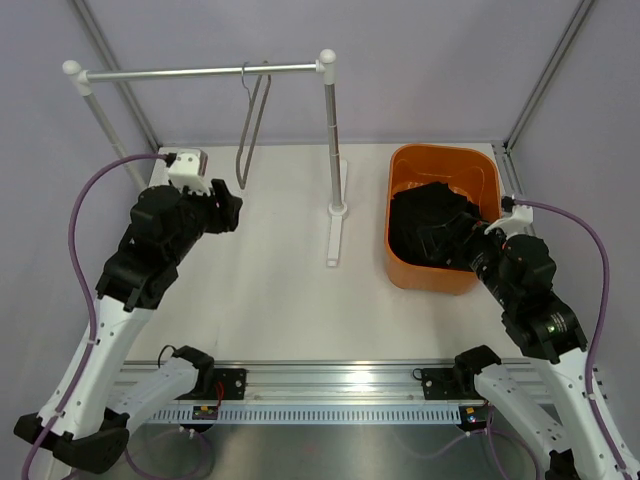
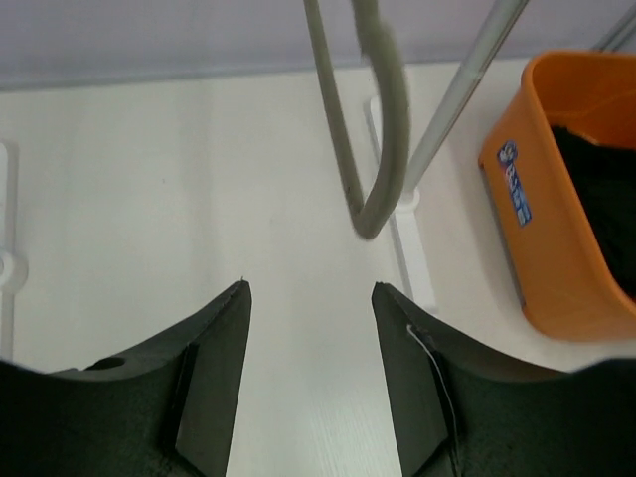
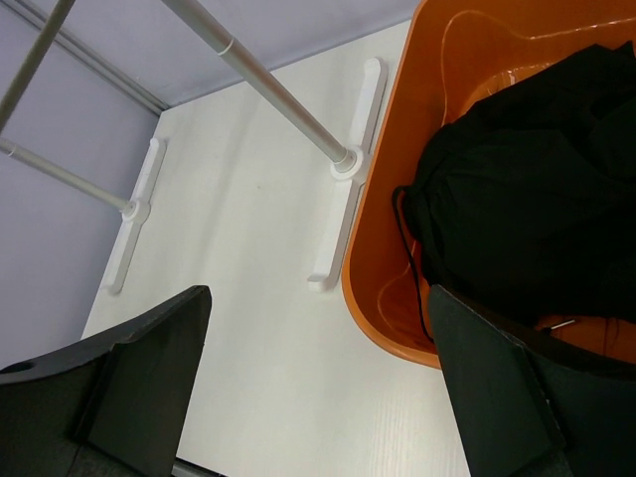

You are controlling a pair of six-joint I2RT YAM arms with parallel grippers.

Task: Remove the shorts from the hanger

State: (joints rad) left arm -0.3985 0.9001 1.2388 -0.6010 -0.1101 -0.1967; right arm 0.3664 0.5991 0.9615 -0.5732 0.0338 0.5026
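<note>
The grey-brown hanger (image 1: pixel 252 130) hangs bare from the silver rail (image 1: pixel 200 71) at the back; its lower loop shows in the left wrist view (image 2: pixel 383 129). The black shorts (image 1: pixel 432 228) lie crumpled inside the orange tub (image 1: pixel 445 150) at the right, also seen in the right wrist view (image 3: pixel 537 199). My left gripper (image 1: pixel 228 208) is open and empty, just in front of and below the hanger, over the table (image 2: pixel 310 288). My right gripper (image 1: pixel 470 245) is open and empty at the tub's near right side, above the shorts (image 3: pixel 318 293).
The rail's right post (image 1: pixel 330 130) stands on a white foot (image 1: pixel 337 225) between the hanger and the tub. Its left post (image 1: pixel 100 120) stands at the back left. The orange tub shows at right in the left wrist view (image 2: pixel 537 248).
</note>
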